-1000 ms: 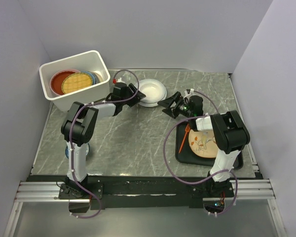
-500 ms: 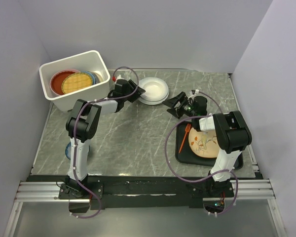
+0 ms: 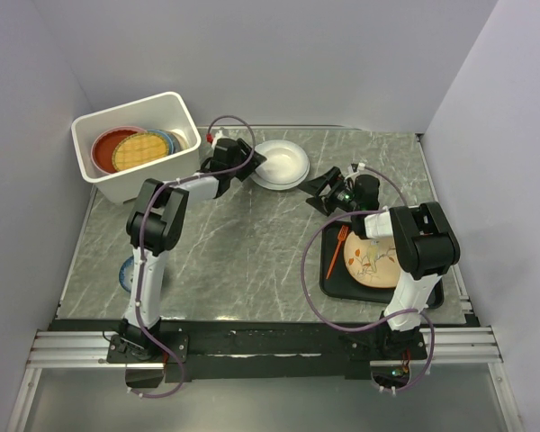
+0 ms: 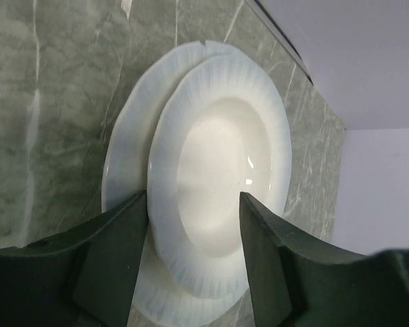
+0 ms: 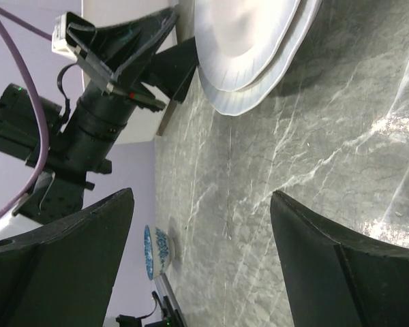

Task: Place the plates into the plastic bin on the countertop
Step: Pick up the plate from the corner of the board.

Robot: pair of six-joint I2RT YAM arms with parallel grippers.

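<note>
Two white plates lie stacked on the grey-green countertop. My left gripper is open at their left edge. In the left wrist view the upper plate sits askew on the lower one, its near rim between my left gripper's fingers. My right gripper is open and empty, just right of the stack. The white plastic bin at the back left holds red-orange, woven yellow and blue plates. A cream plate with a twig drawing lies on the black tray.
The black tray lies at the right front, with an orange fork on its left edge. A small blue-and-white bowl stands by the left arm's base and shows in the right wrist view. Grey walls enclose the countertop.
My left gripper has reached further back to the white plates, and the stack has shifted slightly right. My right gripper has drawn back a little to the right.
</note>
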